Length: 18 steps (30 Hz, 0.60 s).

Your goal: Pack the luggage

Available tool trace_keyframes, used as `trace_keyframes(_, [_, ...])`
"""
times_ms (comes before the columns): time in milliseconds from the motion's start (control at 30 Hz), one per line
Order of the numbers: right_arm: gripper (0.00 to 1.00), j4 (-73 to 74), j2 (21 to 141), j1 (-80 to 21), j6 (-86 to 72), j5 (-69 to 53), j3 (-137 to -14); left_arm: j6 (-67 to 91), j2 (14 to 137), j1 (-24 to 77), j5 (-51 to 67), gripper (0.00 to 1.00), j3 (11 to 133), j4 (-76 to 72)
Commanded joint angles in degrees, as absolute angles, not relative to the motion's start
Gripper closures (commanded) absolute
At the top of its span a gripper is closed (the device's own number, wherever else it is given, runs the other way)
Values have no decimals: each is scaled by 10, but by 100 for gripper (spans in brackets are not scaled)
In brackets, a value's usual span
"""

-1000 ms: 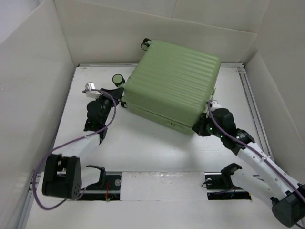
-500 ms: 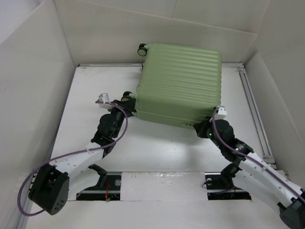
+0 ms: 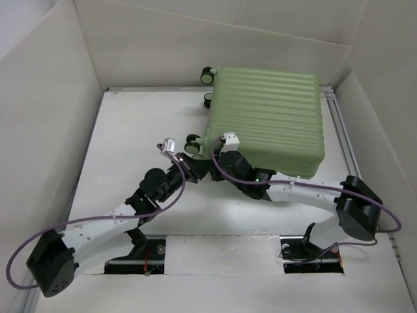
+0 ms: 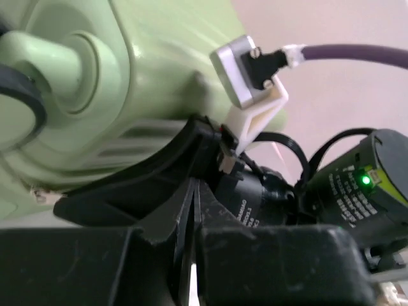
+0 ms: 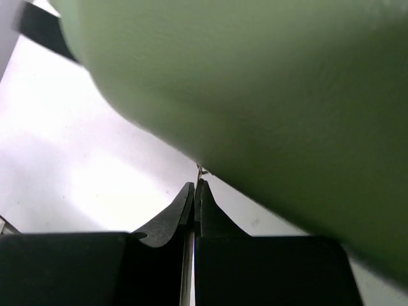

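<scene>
The luggage [image 3: 267, 120] is a pale green ribbed suitcase, closed and lying flat at the back right. Its side fills the right wrist view [image 5: 268, 83], and its corner and a caster show in the left wrist view [image 4: 76, 83]. My right gripper [image 3: 214, 158] is at its near left corner. In the right wrist view the right gripper [image 5: 194, 188] is shut on a thin metal zipper pull [image 5: 199, 171] under the shell's edge. My left gripper [image 3: 201, 169] is shut and empty just beside the right one. In the left wrist view the left gripper [image 4: 193, 191] points at the right wrist.
Black caster wheels [image 3: 208, 74] stick out from the suitcase's left side, one [image 3: 193, 139] close to both grippers. White walls enclose the table [image 3: 124, 150] on three sides. A metal rail [image 3: 345, 143] runs along the right edge. The right forearm [image 3: 306, 191] lies across the suitcase's front.
The suitcase has slid to the right and turned. My right gripper has swung from its near right corner to its near left corner. My left arm has stretched rightward after it.
</scene>
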<state>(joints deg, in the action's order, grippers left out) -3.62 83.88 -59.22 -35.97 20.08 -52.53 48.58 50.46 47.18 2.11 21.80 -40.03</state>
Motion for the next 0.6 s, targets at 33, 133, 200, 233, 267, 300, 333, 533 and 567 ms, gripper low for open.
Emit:
trace_keyframes(33, [100,-146,881,-623,-370,34,-580,495,426,501,115,100,241,-343])
trace_keyframes(133, [100,-141,835,-623,-370,62,-535,495,415,501,127,100,241,-321])
trace_keyframes(200, [100,-134,778,-623,-376,80,-500,488,410,501,116,100,250,-314])
trace_keyframes(233, [100,-128,758,-623,-376,80,-484,483,410,501,96,94,256,-290])
trace_keyframes(267, [100,-120,738,-623,-382,90,-450,473,410,501,80,63,263,-280])
trace_keyframes(300, [100,-120,697,-623,-382,90,-434,466,401,501,65,43,271,-268])
trace_keyframes(333, [100,-106,679,-623,-389,90,-419,456,386,501,41,13,286,-256])
trace_keyframes(533, [100,-52,546,-623,-403,95,-349,415,397,489,-154,0,358,-197])
trace_keyframes(567, [100,-40,533,-623,-403,95,-342,410,462,459,-167,0,387,-205])
